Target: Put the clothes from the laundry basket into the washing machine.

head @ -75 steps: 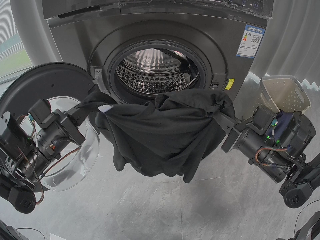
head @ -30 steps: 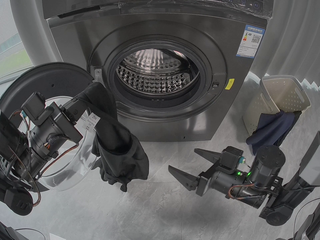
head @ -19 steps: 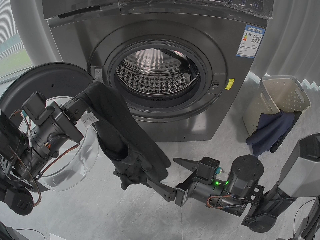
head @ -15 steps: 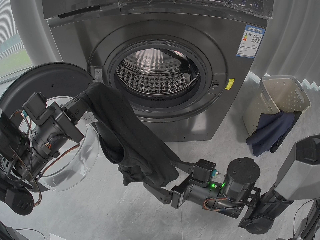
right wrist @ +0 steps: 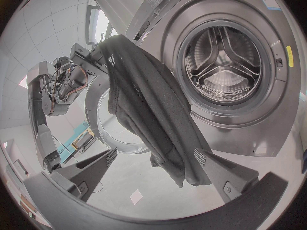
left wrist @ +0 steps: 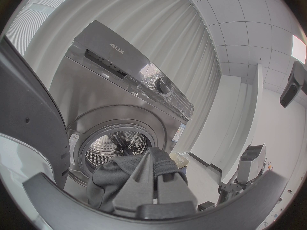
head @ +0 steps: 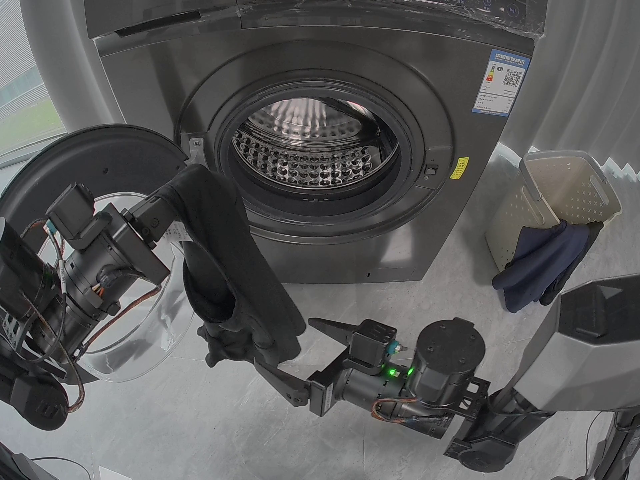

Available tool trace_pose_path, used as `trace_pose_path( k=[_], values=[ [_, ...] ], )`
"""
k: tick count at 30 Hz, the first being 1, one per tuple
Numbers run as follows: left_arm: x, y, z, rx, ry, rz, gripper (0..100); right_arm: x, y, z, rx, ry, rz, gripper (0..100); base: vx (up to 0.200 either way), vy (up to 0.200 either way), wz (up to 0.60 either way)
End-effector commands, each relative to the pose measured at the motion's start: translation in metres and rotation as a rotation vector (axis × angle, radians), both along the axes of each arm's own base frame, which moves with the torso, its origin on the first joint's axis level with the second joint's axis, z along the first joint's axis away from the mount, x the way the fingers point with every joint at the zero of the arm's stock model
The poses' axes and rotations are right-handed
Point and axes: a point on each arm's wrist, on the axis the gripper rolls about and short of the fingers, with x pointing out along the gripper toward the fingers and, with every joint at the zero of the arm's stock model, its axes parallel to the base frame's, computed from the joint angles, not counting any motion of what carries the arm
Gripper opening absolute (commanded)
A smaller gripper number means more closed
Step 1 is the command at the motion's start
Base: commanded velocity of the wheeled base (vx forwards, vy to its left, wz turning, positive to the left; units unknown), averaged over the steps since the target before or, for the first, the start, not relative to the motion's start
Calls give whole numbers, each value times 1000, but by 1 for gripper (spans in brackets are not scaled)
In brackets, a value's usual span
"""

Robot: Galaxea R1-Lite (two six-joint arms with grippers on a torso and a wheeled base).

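1. The washing machine (head: 373, 248) stands dead ahead. Its round door (head: 80, 161) is swung fully out to the robot's left, so the drum mouth (head: 313, 145) is uncovered all the way around its rim.
2. There is working room in front: a stretch of grey floor (head: 200, 428) runs from the machine's foot out towards the robot.
3. Off to the right, the laundry basket (head: 573, 188) sits near the machine's right corner, against the curtain. A navy garment (head: 537, 265) is draped over its front rim and trails down outside the basket.
4. The left end effector (head: 168, 203) is held high, just beside the drum rim on the hinge side and in front of the door's inner face. Its fingers are pressed together, pinching the top edge of the black garment (head: 230, 261).
5. That black garment hangs from the pinch in one long fold. It drops past the door glass and the machine's lower left front. It is outside the drum and its tail is off the floor.
6. The right end effector (head: 285, 343) is low in front of the machine, pointing across towards the garment, fingers spread wide apart.
7. In the right wrist view the garment's tail dangles in the gap between those fingers, close against one of them. I cannot tell whether cloth and finger actually touch. Nothing is clamped there.
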Motion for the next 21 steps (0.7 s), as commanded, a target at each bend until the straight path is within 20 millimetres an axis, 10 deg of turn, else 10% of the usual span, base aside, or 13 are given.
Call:
trace_pose_path(
  k=[1,10,11,21],
  values=[
    [0,0,-1,1,3,1,0,8,22,-11,-2,-23,21,100,0,0,0],
    [0,0,0,-1,0,1,0,41,53,-17,41,-91,34,100,0,0,0],
    [0,0,1,-2,-3,1,0,65,53,-25,46,-119,6,0,0,0,0],
    [2,2,0,-2,1,10,0,43,16,26,73,-144,-10,0,0,0,0]
  ],
)
